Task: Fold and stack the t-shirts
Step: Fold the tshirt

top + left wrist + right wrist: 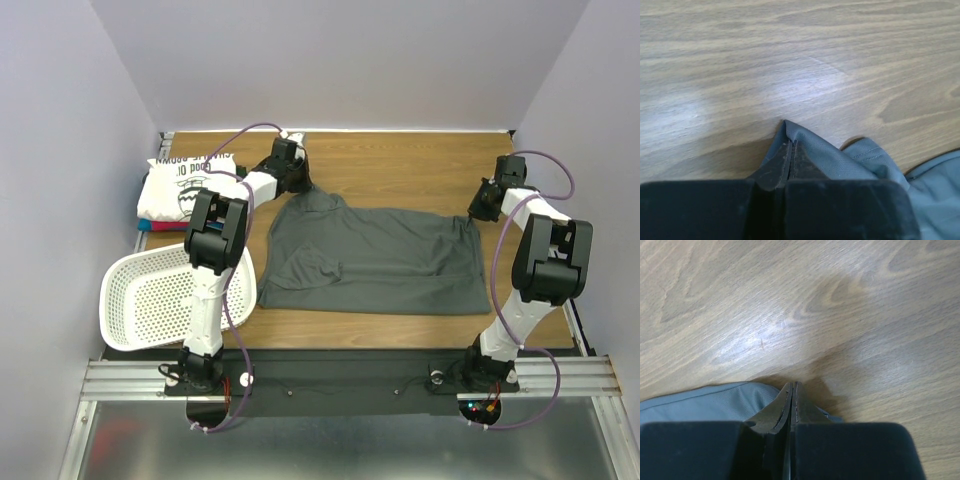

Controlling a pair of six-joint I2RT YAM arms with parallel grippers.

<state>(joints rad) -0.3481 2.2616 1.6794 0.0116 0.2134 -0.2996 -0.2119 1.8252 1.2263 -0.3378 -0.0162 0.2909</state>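
The dark charcoal-grey t-shirt [370,260] lies spread on the wooden table, its far corners pulled up. My left gripper [300,186] is shut on its far left corner; in the left wrist view the closed fingertips [789,144] pinch a peak of grey cloth [840,157]. My right gripper [481,212] is shut on the far right corner; in the right wrist view the closed jaws [792,388] have grey cloth [715,402] on both sides. The white printed tee [185,185] lies folded on top of a stack at the far left, with red and blue edges [150,229] showing beneath it.
A white perforated basket [165,295] stands upright at the near left, beside the left arm. The walls stand close at the left, back and right. Bare wood [400,165] shows behind the grey shirt.
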